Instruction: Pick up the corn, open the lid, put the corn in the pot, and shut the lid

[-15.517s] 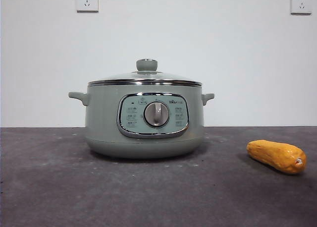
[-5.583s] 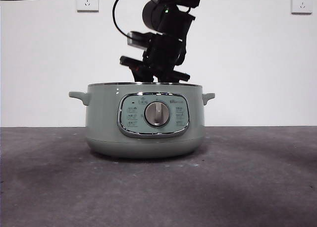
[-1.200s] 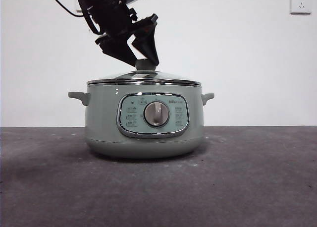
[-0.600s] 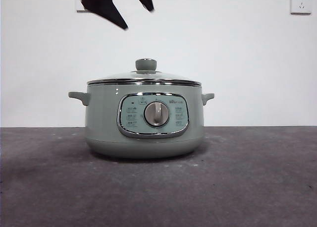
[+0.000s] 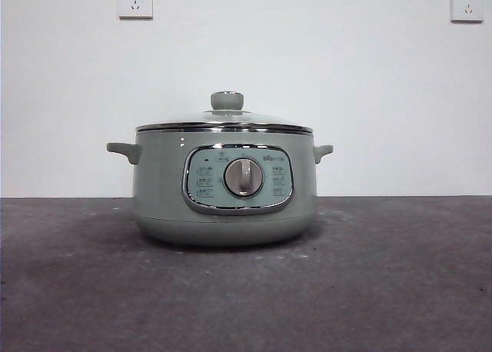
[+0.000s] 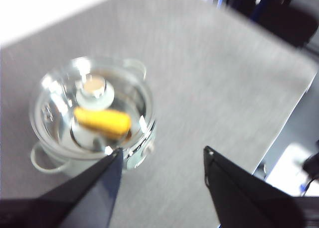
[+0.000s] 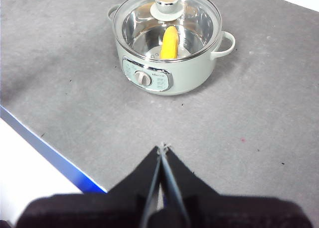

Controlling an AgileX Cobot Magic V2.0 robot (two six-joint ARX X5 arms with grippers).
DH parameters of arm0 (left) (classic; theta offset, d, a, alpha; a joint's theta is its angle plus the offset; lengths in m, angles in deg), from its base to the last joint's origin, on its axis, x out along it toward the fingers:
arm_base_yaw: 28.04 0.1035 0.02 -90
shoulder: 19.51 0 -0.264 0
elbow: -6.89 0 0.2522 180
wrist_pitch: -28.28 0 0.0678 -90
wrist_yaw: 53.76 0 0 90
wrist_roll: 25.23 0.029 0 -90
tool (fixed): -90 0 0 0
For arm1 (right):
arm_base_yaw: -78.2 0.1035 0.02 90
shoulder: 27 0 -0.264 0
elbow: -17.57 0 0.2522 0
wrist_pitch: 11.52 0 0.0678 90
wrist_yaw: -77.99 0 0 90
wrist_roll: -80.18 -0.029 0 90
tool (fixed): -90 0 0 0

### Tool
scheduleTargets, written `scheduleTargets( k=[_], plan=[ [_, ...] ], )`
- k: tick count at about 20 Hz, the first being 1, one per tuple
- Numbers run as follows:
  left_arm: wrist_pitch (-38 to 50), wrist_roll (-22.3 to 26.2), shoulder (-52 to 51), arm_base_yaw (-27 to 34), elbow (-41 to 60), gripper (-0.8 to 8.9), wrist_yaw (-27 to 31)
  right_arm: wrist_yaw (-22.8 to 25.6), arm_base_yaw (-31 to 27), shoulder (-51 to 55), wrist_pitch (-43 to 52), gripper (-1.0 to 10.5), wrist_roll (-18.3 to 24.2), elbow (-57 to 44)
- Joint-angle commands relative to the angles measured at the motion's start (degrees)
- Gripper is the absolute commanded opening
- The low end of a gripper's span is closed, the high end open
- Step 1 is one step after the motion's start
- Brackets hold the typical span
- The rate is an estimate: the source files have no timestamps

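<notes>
A: Status of the claws?

B: Your right gripper [image 7: 162, 149] has its jaws pressed together, holding nothing, above bare table [image 7: 75, 88], well apart from the pot [image 7: 167, 44]. Your left gripper [image 6: 162, 161] is spread wide, also holding nothing, high over the table with the pot off toward its 10 o'clock.

A: And the corn?

B: The corn [image 7: 170, 42] lies inside the pot, visible through the glass. The lid [image 5: 224, 121] sits level on the rim, knob [image 5: 227, 100] at 12 o'clock. Front view shows no arm.

One pot [image 5: 223, 190], one lid [image 5: 224, 120], one corn [image 7: 170, 43]
</notes>
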Motion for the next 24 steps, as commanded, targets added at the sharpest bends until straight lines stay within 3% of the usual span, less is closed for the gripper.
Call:
scheduleTargets(
  k=[1,4,13,24],
  plan=[
    [0.2,-2.4,-4.5,-0.3,0.2,0.95,0.2,0.2,0.0,0.2,-1.5,-0.1,0.6,-0.5],
    [0.2,-3.1,-9.5,-0.3,1.0,-0.08,0.2,0.2,0.0,0.2,-1.5,-0.1,0.5,-0.5],
    [0.2,-6.2,-22.9,-0.3,23.3,-0.08,0.2,0.2,0.0,0.1,-1.5,-0.1,0.3,-0.5],
    [0.2,-5.9,-22.5,-0.3,23.9,-0.03,2.1,0.2,0.0,0.1,-1.5,0.0,0.1,-0.5]
  ],
)
